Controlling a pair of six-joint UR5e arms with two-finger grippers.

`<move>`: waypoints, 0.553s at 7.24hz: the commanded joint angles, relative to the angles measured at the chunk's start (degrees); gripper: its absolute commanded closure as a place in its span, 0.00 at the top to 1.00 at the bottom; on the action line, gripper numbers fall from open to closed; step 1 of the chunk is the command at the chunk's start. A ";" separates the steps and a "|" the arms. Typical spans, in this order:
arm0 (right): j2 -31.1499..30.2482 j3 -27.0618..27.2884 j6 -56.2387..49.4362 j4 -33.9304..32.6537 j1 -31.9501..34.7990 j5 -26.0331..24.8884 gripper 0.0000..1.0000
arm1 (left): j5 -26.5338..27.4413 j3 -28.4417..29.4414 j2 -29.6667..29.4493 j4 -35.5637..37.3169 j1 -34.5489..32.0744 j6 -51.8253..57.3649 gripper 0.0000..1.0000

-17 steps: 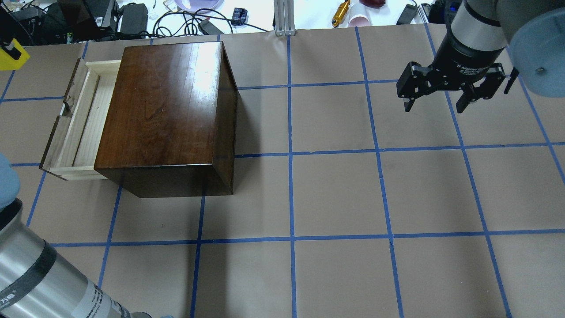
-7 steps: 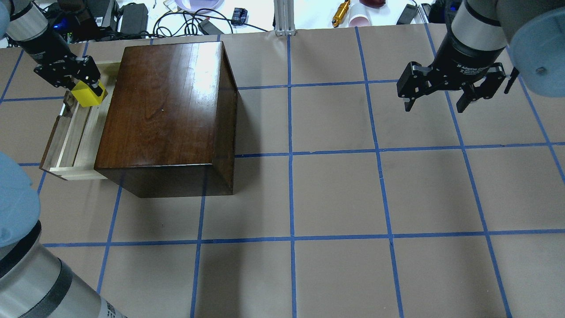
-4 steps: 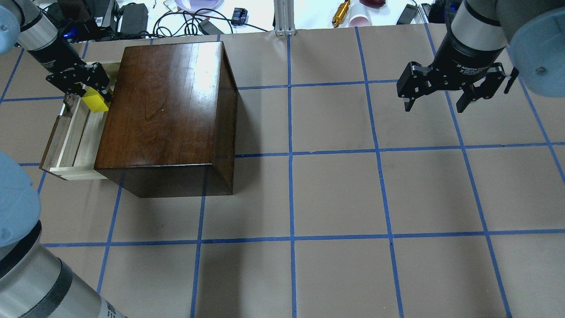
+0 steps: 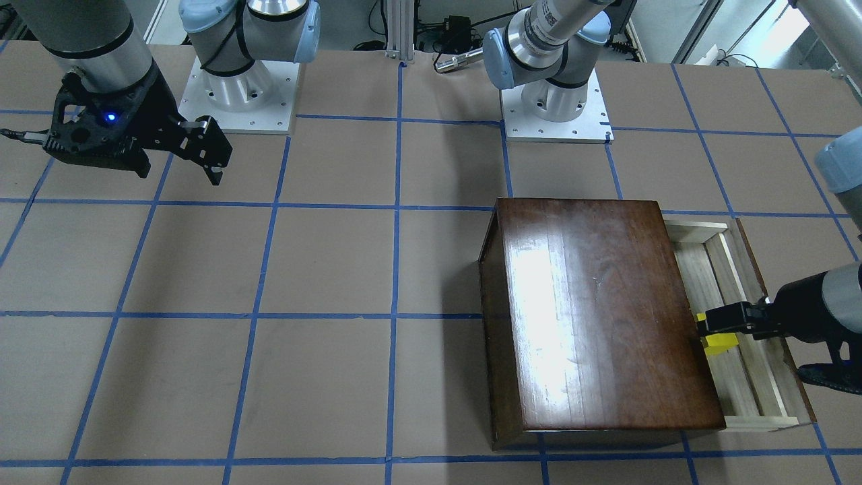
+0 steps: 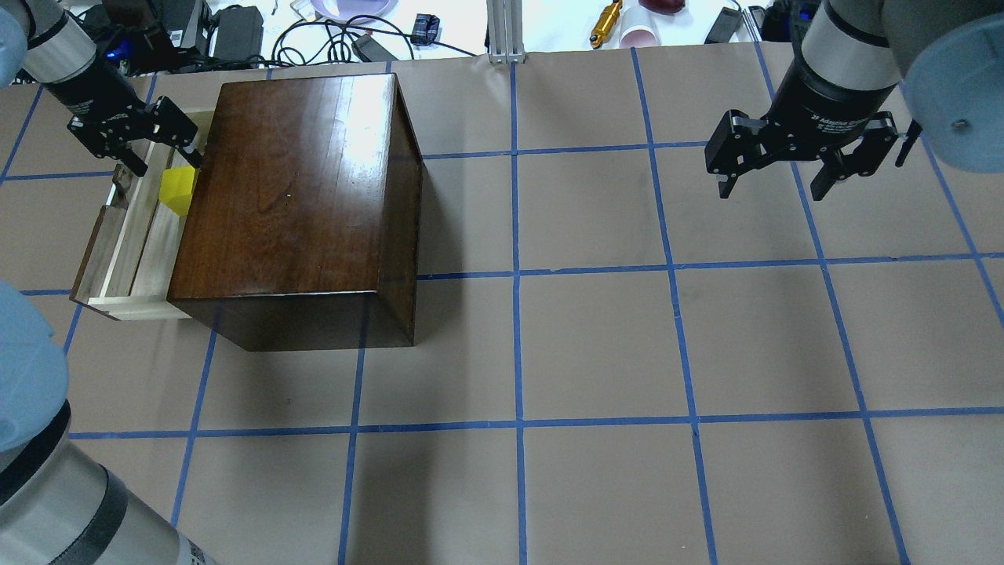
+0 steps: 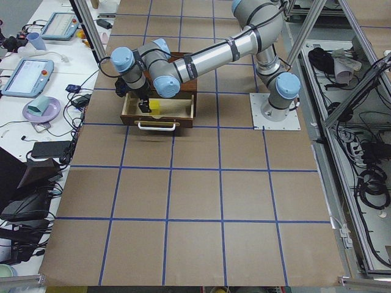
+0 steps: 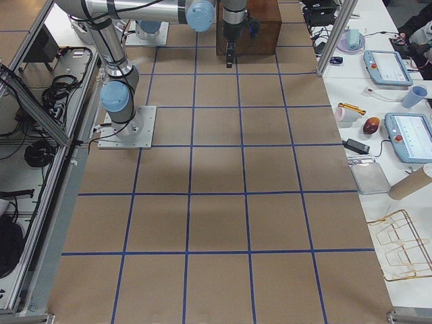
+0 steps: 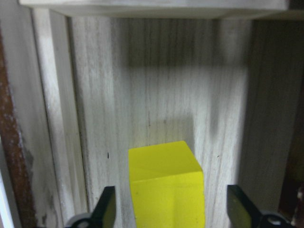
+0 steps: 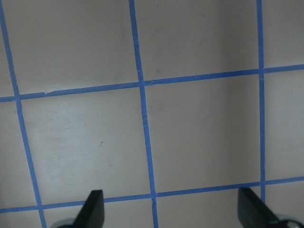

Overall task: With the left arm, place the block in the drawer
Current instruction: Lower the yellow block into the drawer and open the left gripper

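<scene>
The yellow block (image 5: 178, 191) lies on the floor of the open drawer (image 5: 145, 243), close against the dark-brown wooden box (image 5: 290, 188). My left gripper (image 5: 166, 163) hangs open just above and behind the block. In the left wrist view the block (image 8: 166, 185) sits between the fingers (image 8: 107, 209) with a gap on each side, on the drawer floor (image 8: 118, 95). The front-facing view shows the block (image 4: 719, 343) under my left gripper (image 4: 731, 318) in the drawer (image 4: 747, 384). My right gripper (image 5: 773, 187) is open and empty above the table at the far right.
Cables, a power brick and small tools lie beyond the table's far edge (image 5: 345, 39). The box (image 4: 592, 310) stands beside the drawer, its top higher than the drawer. The right wrist view shows only blue-taped table (image 9: 142, 118) beneath the open fingers (image 9: 92, 209).
My left gripper carried the block from the far left over the drawer, lowered it, then opened. The block now lies free in the drawer. The right arm has not moved.
</scene>
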 commanded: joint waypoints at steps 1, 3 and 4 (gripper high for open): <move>0.00 -0.04 0.00 0.00 0.00 0.00 1.00 | 0.07 0.32 2.43 -0.23 -0.50 -0.06 1.00; 0.00 -0.04 0.00 0.00 0.00 0.00 1.00 | 0.86 1.81 7.26 -4.35 -2.86 -2.59 1.00; 0.00 -0.04 0.00 0.00 0.00 0.00 1.00 | 4.78 1.99 8.93 -4.62 -5.13 -5.22 1.00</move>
